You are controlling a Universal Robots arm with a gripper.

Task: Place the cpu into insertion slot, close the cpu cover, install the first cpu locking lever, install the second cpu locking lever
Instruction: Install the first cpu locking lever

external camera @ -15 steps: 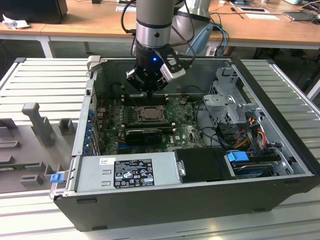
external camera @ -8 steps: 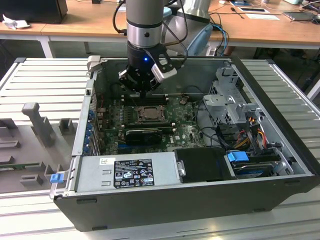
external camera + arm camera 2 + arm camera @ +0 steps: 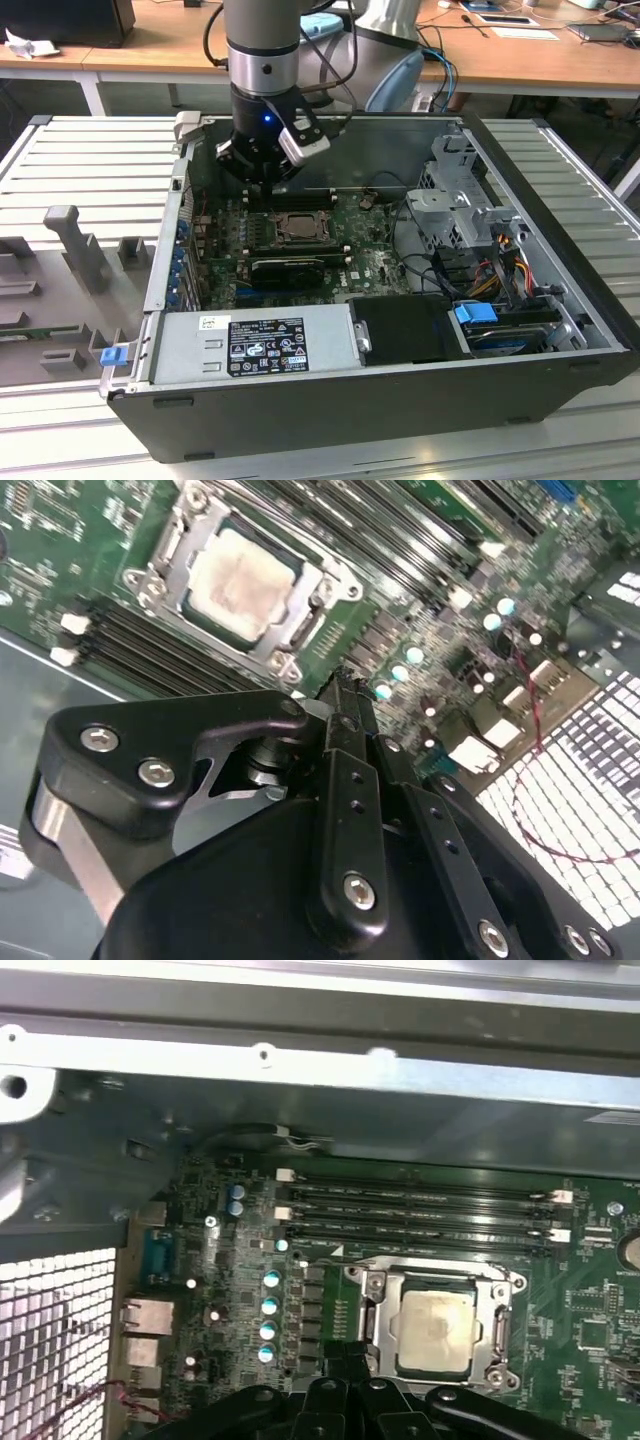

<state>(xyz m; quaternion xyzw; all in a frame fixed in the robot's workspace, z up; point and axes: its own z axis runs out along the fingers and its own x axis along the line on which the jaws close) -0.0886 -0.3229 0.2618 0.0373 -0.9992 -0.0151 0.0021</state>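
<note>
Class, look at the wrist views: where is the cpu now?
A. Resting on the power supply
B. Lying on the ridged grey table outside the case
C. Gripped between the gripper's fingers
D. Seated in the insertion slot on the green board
D: in the first wrist view the cpu sits flat in the insertion slot, with the cpu cover framing it.

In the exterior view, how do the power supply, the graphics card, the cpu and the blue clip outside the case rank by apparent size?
1. power supply, clearly largest.
2. graphics card.
3. cpu.
4. blue clip, though it sits nearer the camera.
</note>
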